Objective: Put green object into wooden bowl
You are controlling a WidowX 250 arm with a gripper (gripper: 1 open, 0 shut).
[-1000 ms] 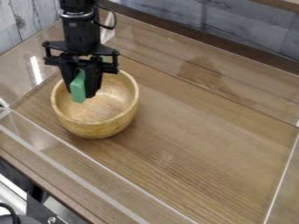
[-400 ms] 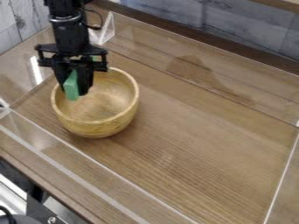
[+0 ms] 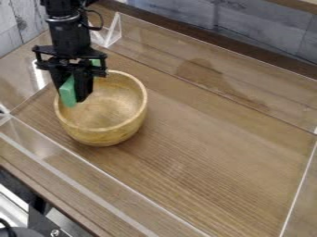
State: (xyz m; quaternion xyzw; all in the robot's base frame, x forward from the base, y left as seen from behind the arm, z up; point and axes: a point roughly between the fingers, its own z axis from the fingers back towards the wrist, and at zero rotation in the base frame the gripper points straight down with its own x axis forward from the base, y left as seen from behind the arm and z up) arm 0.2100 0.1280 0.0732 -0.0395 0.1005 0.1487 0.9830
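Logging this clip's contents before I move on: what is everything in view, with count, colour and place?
green block: one, bright green, upright between the fingers, over the bowl's left rim
wooden bowl: one, light tan, left part of the table
table: one, brown wood grain, fills the view
clear barrier: transparent panels around the table's edges
robot arm: one, black, upper left
gripper: one, black, fingers shut on the green block
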